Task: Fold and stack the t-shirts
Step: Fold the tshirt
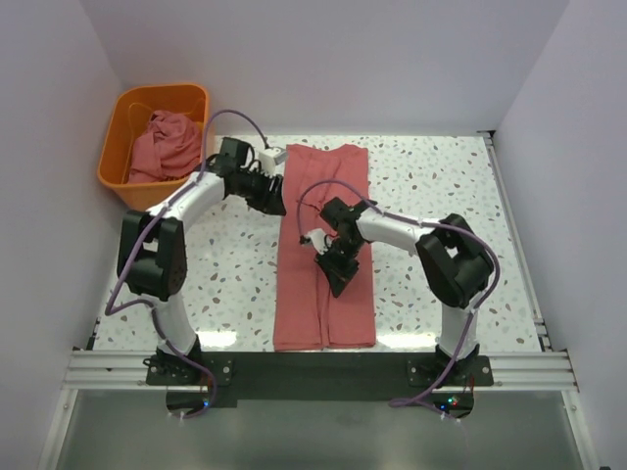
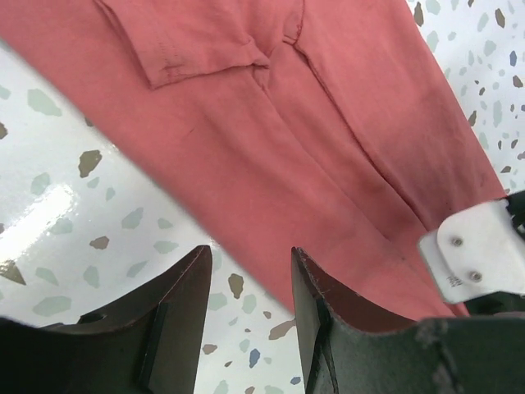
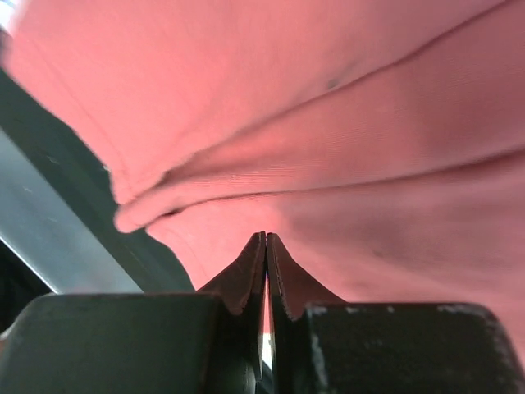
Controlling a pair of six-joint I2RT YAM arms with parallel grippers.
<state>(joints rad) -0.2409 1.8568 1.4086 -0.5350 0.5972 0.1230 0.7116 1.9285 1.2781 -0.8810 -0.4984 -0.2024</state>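
A dusty red-pink t-shirt (image 1: 300,304) lies on the table folded into a long narrow strip, running from the far middle to the near edge. Its tucked-in sleeve shows in the left wrist view (image 2: 328,164). My left gripper (image 1: 277,199) is open at the strip's upper left edge, one finger over the cloth and one over the bare table (image 2: 250,250). My right gripper (image 1: 336,284) is shut, low over the strip's lower middle. In the right wrist view its tips (image 3: 266,235) meet against the cloth (image 3: 369,123), with no fold seen between them. A second t-shirt (image 1: 162,145) lies crumpled in the basket.
The orange plastic basket (image 1: 116,155) stands at the far left corner. The speckled white table (image 1: 441,186) has walls on both sides. A dark strip and metal rail (image 1: 313,370) run along the near edge. The right arm's white bracket (image 2: 480,254) shows in the left wrist view.
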